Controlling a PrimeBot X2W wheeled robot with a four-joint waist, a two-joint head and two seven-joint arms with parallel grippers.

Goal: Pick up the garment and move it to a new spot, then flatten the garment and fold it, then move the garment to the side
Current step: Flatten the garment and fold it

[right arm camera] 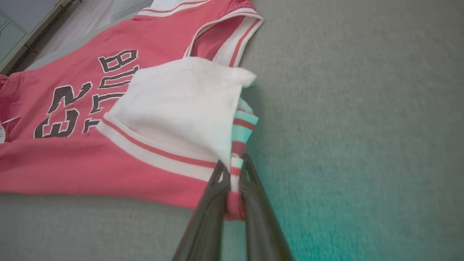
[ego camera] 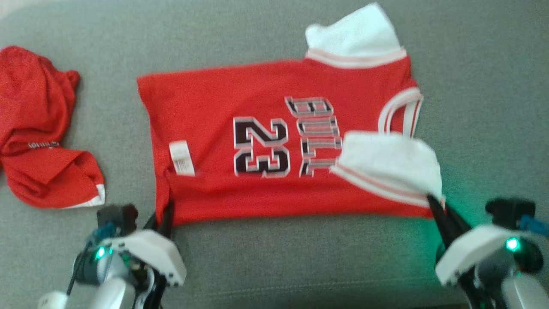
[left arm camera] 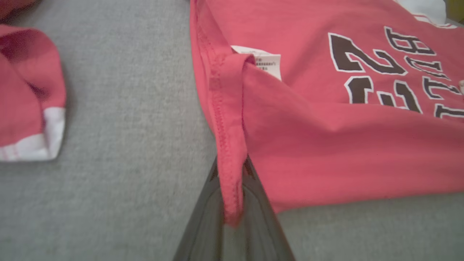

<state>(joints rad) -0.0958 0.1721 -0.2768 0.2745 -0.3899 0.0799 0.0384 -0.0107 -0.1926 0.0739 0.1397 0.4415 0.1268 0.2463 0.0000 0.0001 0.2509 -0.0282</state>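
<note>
as near edge probably needs lifting for fold, left gripper (ego camera: 168,212) is pinching garment (ego camera: 257,150) hem corner, right gripper (ego camera: 432,201) is clamping sleeve edge.

white casings (ego camera: 150,253), long dark fingers (right arm camera: 204,228)

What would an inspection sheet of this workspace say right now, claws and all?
Surface: grey fabric surface, looks soft.
Job's things: red jersey spread out, number 23 up; near white sleeve flipped over the front.
Clutter: second red garment, crumpled, lying apart on the left.
Grippers: left claw shut on the jersey's hem corner; right claw shut on the corner below the sleeve.
Cables: blue cable at the right wrist.
Surroundings: pale cabinet beyond the surface, blurred.
</note>
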